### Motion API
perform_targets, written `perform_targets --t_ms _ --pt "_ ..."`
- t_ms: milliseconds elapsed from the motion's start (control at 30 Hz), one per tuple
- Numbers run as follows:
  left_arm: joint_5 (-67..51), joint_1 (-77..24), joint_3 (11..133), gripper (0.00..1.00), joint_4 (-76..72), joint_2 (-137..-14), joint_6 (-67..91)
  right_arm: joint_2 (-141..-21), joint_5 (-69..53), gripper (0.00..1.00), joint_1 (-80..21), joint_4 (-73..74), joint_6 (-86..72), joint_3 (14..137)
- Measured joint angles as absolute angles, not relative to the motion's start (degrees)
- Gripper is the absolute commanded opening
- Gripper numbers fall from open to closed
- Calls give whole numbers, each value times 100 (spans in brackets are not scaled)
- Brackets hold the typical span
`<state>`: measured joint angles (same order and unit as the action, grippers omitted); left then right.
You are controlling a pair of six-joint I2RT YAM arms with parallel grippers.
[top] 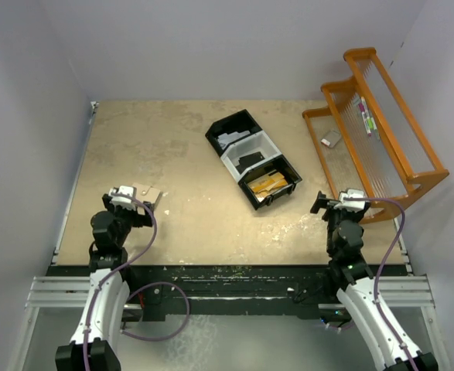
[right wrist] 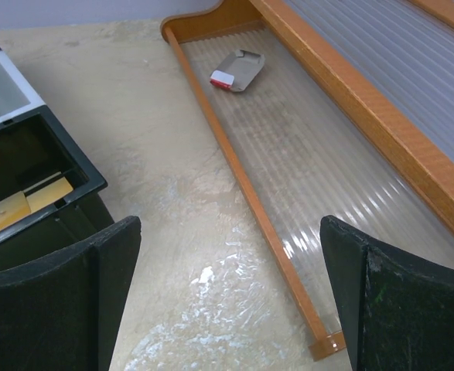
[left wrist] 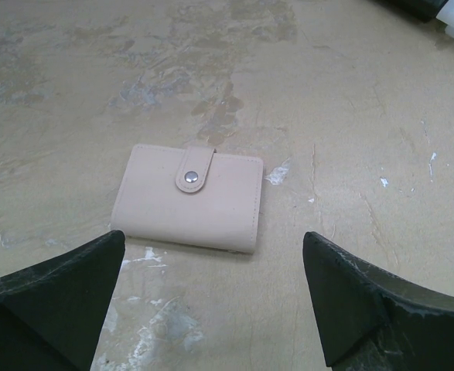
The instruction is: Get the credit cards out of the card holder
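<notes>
The card holder [left wrist: 188,197] is lying flat on the counter [left wrist: 366,116], closed up, with its tan side facing up. A small strap [left wrist: 199,166] is folding over its top edge, and a round silver snap [left wrist: 190,178] is pinning the strap down. The left tool [left wrist: 213,247] is hanging just above and in front of the card holder with its jaws spread wide, grasping nothing. Its two dark fingers [left wrist: 56,294] are sitting one on each side, not touching the card holder. From the top view, the left tool [top: 126,193] is sitting at the near left of the counter [top: 172,147], with the card holder [top: 149,193] just beside it. The right tool [right wrist: 230,228] is also spreading its jaws wide and is grasping nothing. It is hanging over the near right of the counter, between a black tray [right wrist: 87,182] and an orange rack [right wrist: 234,166]. The black tray [top: 246,114] is sitting in the middle of the counter, well apart from the card holder, and some yellow-brown flat pieces [top: 269,184] are lying in its nearest box. A small silver thing [right wrist: 237,69] is lying on the lowest step of the rack.
</notes>
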<state>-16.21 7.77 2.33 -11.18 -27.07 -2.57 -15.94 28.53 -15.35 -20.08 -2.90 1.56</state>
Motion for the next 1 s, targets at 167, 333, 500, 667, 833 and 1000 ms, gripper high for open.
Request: perform_targets --t_ms 167,333,500,667,833,1000 --pt "-1570 773 1387 99 -259 -3533 -292 -2082 2744 100 -1535 -1459 -333 919" --pt "-1772 773 3988 99 1212 -5033 -932 -2794 2895 100 -1535 -1002 -1741 2327" --pt "-2029 773 5743 99 2517 -6082 -1461 -3409 2526 100 -1538 -851 -2694 3465" --pt "-2180 773 5961 99 3494 -6326 -1750 -3782 1944 100 -1533 -703 -3284 3662" --pt "-2165 773 5957 99 3874 -6453 -1949 -3979 1479 100 -1535 -379 -3887 3583" --pt "-1922 773 5885 99 3885 -7043 -2198 -4499 829 100 -1542 -467 -3732 3603"
